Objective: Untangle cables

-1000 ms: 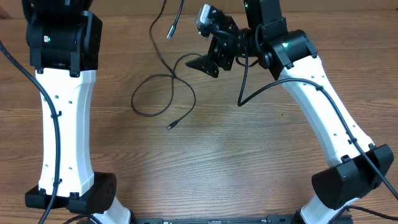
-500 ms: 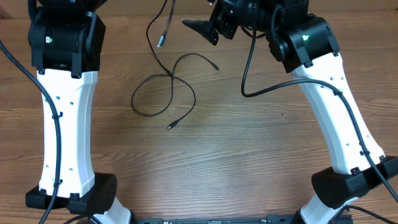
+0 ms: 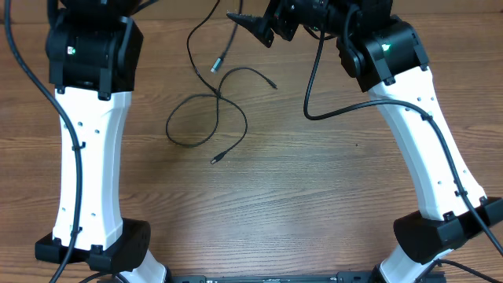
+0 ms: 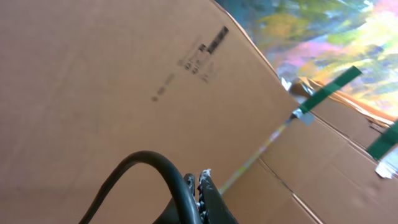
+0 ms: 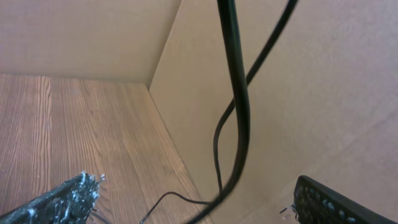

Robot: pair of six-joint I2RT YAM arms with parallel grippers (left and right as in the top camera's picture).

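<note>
The untangling is judged partly done. One cable point(image 3: 169, 126) is laid looped on the table point(image 3: 314, 196). The other cable point(image 3: 189, 43) is carried off the far edge but crosses it. The left gripper point(image 4: 202, 196) is pinched shut, and the right gripper point(image 5: 196, 183) is spread wide and empty.

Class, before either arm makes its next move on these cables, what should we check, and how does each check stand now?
1. Left gripper shut on the lifted cable: ok.
2. Right gripper open, holding nothing: ok.
3. Lifted cable's plug clear of the right gripper: ok.
4. Looped cable resting on the table: ok.
5. Strands free of crossings: not ok, they cross at the loop.
6. Which strand belongs to which cable there: cannot tell.
</note>
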